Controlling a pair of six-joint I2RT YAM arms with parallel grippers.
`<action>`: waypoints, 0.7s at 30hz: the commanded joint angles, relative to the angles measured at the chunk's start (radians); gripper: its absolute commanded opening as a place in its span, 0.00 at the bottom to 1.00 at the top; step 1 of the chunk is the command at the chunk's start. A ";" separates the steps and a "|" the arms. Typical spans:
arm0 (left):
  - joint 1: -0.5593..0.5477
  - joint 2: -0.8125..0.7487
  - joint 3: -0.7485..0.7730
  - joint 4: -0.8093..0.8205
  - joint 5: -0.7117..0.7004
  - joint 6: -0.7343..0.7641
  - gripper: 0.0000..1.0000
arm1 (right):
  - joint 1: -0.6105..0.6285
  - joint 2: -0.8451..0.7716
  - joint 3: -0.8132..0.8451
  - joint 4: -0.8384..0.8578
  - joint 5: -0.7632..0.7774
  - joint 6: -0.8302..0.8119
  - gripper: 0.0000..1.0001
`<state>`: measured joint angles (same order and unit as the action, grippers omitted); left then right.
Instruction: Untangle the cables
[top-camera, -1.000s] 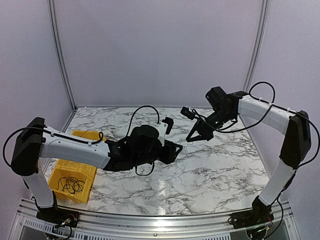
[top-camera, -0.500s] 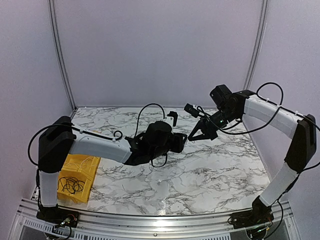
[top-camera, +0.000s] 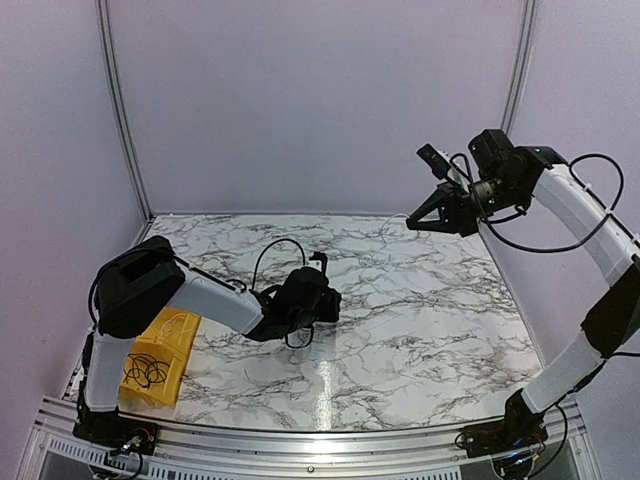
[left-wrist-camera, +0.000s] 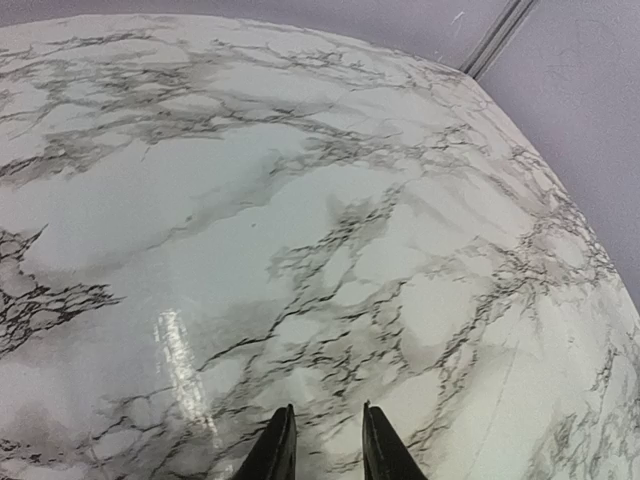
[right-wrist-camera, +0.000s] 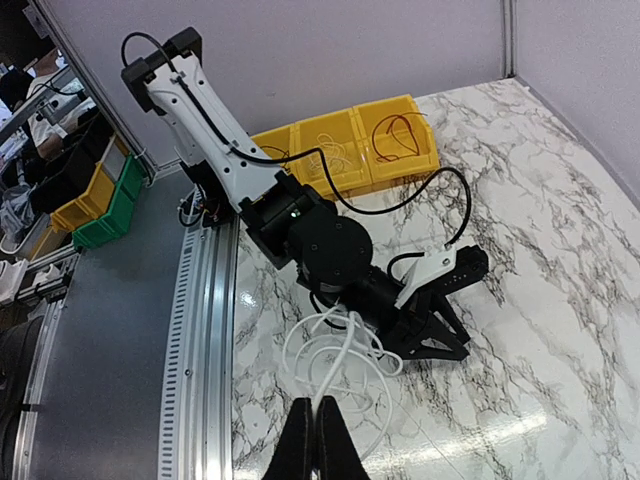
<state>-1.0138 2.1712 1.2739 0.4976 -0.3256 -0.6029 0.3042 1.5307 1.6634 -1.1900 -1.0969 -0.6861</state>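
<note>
My right gripper (top-camera: 412, 224) is raised high over the back right of the table. It is shut on a thin white cable (right-wrist-camera: 345, 352), whose loose loops hang from its fingertips (right-wrist-camera: 318, 408). The cable shows only faintly in the top view (top-camera: 384, 238). My left gripper (top-camera: 333, 300) is low over the marble table, left of centre. Its jaws (left-wrist-camera: 322, 442) stand a little apart with nothing between them. It also shows in the right wrist view (right-wrist-camera: 445, 345), behind the hanging loops. Thin black cables (top-camera: 146, 370) lie in a yellow bin (top-camera: 170, 335).
A row of yellow bins (right-wrist-camera: 345, 150) with coiled cables stands along the table's left edge. An aluminium rail (right-wrist-camera: 205, 330) runs along the near edge. Purple walls enclose the marble table (top-camera: 420, 330) at the back and sides.
My right gripper has risen and moved right, away from the left gripper, with the white cable. My left arm has pulled back to the left and sunk lower.
</note>
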 joint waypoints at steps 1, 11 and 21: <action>0.012 -0.051 -0.083 0.026 -0.013 -0.026 0.24 | -0.004 -0.020 0.026 -0.050 -0.036 -0.033 0.00; 0.008 -0.323 -0.380 0.102 0.052 0.016 0.41 | -0.004 -0.025 -0.098 0.047 0.027 0.009 0.00; -0.039 -0.444 -0.387 0.289 0.378 0.120 0.52 | -0.004 -0.011 -0.111 0.068 0.028 0.027 0.00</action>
<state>-1.0309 1.7336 0.8379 0.6987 -0.1123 -0.5323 0.3038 1.5127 1.5455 -1.1488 -1.0710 -0.6762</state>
